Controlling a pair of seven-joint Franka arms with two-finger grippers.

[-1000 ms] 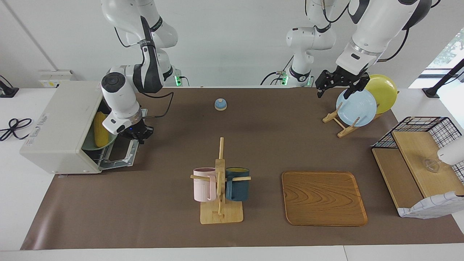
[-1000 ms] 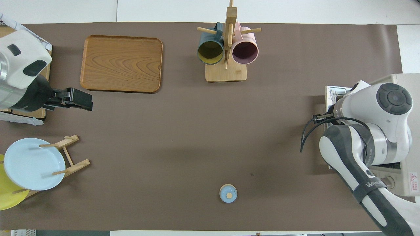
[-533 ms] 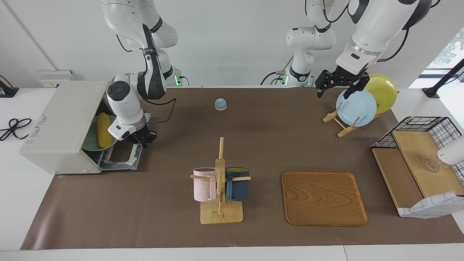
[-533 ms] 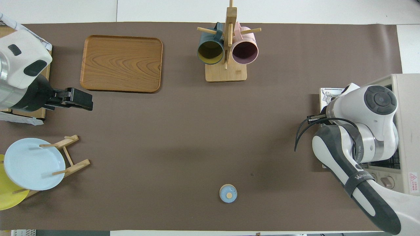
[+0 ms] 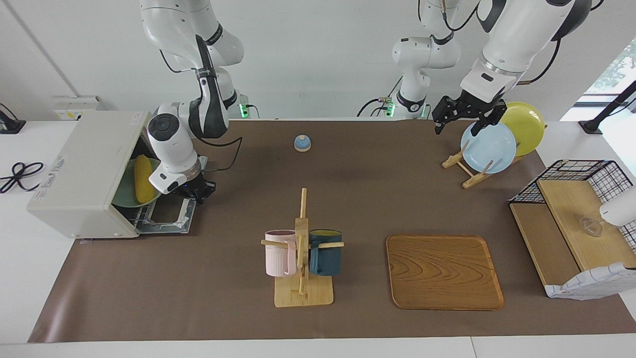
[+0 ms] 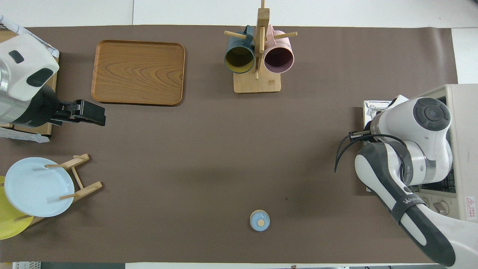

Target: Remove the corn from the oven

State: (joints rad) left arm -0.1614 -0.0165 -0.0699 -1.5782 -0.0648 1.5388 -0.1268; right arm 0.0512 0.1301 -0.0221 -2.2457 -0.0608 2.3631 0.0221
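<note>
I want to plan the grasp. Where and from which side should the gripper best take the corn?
Probably at the middle of the corn, entering through the open front of the oven. The cob lies on a green dish inside, so only that side is free.

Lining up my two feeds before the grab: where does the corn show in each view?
Facing view: the corn lies on a green plate inside the open oven, beside the right claw.
Overhead view: not visible; the right arm covers the oven mouth.
Shared landmark: the mug rack.
</note>
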